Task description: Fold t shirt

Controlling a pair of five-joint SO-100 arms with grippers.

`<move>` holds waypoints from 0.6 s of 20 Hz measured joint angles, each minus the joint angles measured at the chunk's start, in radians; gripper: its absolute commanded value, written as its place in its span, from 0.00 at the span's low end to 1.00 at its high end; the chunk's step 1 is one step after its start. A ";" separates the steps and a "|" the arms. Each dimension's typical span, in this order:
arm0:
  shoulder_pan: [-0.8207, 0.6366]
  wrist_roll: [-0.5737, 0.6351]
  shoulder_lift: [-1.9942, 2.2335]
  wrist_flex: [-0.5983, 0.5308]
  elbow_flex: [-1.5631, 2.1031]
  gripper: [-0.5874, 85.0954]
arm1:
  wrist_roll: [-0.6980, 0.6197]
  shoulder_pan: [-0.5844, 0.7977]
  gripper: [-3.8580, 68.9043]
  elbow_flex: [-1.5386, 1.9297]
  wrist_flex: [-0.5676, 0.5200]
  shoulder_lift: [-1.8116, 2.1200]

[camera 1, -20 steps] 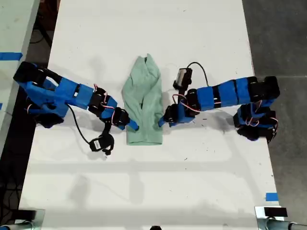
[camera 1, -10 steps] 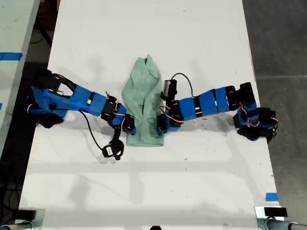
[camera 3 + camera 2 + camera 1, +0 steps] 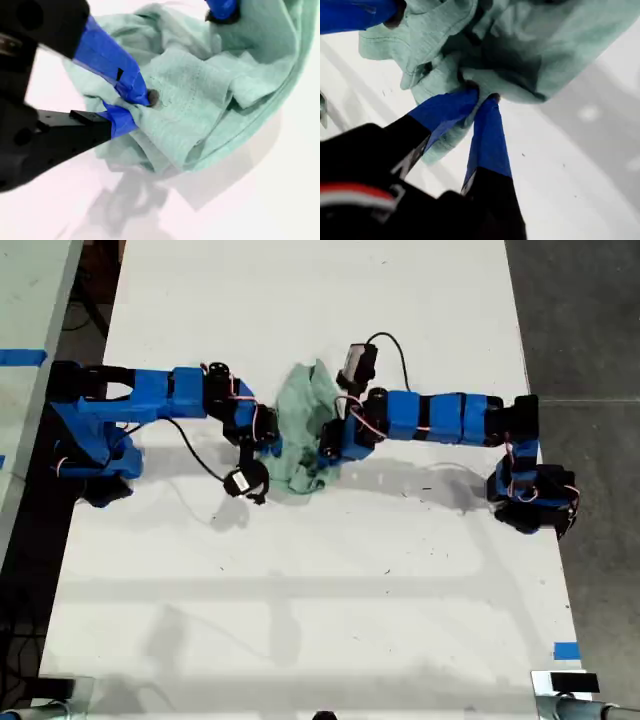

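Exterior view shows both arms have swung toward the frame's upper middle, my first gripper [image 3: 479,97] and my second gripper [image 3: 135,107] each pinching the t shirt [image 3: 303,430], now bunched mid-fold on the white table [image 3: 400,590].

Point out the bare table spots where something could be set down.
Free: the wide table stretch on the near side of both arms, and the far strip beyond the t shirt. Crowded: the middle band, where both claws pinch the bunched shirt.
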 measured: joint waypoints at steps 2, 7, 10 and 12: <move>-0.146 0.041 0.000 0.026 -0.046 0.15 | -0.031 0.101 0.23 0.000 -0.002 0.026; -0.373 0.120 -0.115 0.150 -0.325 0.32 | -0.087 0.299 0.48 0.000 -0.014 0.087; -0.471 0.186 -0.195 0.238 -0.471 0.35 | -0.054 0.422 0.52 0.044 0.048 0.179; -0.525 0.224 -0.204 0.296 -0.477 0.26 | -0.028 0.482 0.48 0.124 0.092 0.250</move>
